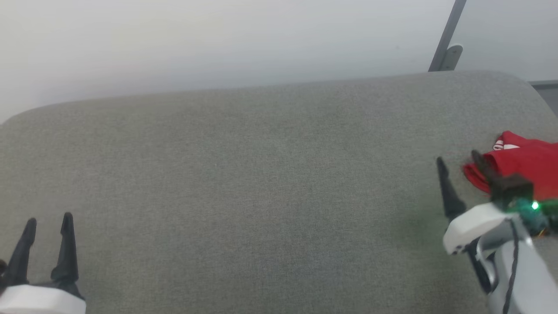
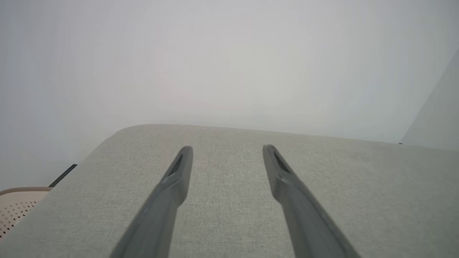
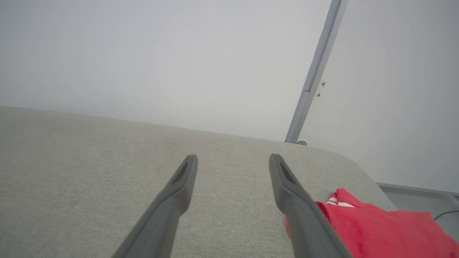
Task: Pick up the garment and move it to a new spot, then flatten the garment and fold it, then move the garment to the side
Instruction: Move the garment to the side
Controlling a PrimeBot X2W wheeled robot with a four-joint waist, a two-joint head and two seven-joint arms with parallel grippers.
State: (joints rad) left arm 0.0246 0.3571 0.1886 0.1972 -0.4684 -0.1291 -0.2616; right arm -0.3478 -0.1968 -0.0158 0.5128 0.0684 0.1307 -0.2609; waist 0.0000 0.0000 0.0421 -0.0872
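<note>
Grey woven-fabric cushion top (image 1: pixel 261 174) spreads wide; the red soft garment (image 1: pixel 527 163) lies folded at its right edge. My right gripper (image 1: pixel 457 158) gapes beside it, left gripper (image 1: pixel 49 219) open too, well apart. I'd draw both grippers back, away from the garment.

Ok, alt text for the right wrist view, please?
The open right end effector hovers over a grey upholstered surface; a red jersey with striped trim lies partly behind one finger. A pale wall and grey post stand beyond.
</note>
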